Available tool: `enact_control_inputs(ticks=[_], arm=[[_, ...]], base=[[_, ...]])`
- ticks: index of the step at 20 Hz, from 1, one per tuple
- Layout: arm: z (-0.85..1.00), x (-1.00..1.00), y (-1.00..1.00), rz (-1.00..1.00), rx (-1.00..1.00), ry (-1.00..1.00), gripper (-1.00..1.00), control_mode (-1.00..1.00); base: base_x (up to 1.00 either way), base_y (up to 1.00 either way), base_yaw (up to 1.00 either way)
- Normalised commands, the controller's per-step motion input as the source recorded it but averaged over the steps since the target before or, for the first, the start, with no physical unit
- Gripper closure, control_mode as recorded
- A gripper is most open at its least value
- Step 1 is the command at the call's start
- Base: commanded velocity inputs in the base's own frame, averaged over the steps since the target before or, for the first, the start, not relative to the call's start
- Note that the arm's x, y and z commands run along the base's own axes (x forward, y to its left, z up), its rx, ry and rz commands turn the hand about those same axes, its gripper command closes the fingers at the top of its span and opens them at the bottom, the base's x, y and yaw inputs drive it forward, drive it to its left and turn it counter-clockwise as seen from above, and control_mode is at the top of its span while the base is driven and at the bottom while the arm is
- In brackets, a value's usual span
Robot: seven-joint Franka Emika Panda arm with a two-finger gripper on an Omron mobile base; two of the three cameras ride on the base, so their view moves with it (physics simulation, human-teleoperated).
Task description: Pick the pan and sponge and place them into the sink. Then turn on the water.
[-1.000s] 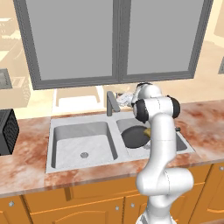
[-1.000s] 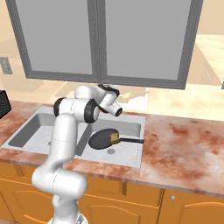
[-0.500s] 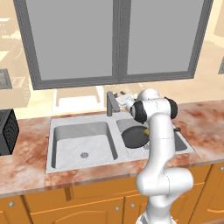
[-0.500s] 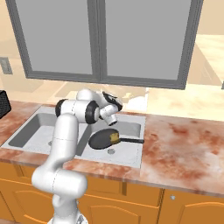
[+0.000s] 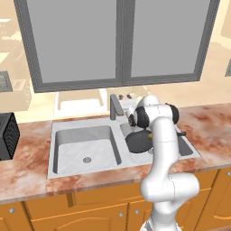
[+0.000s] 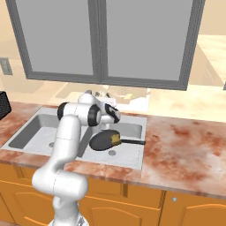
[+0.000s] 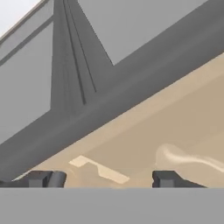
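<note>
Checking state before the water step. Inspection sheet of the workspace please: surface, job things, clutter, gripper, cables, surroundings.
Surface: reddish marbled counter over wooden cabinets.
Pan: lies in the right basin of the sink, handle pointing toward the counter on the right.
Sponge: yellow block lying in the pan, by the handle end.
Left basin: bare, round drain visible.
Faucet: grey, at the back between the basins; no water seen.
Clutter: black appliance on the counter at far left.
Gripper: open, holding nothing, raised near the faucet, facing the window.
Cables: nothing seen.
Surroundings: grey-framed window behind the sink.
</note>
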Motion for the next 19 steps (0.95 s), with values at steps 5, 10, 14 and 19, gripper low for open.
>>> enact_control_inputs(ticks=[5, 10, 14, 19], arm=[[-0.52, 0.78, -1.00, -0.18, 0.42, 0.00, -1.00, -1.00], [-0.60, 0.66, -1.00, -0.16, 0.45, 0.00, -1.00, -1.00], [-0.44, 0.60, -1.00, -0.14, 0.48, 0.00, -1.00, -1.00], [-0.34, 0.45, -0.96, -0.08, 0.41, 0.00, -1.00, -1.00]], base=[[0.00, 0.00, 0.00], [0.00, 0.00, 0.00], [0.00, 0.00, 0.00], [0.00, 0.00, 0.00]])
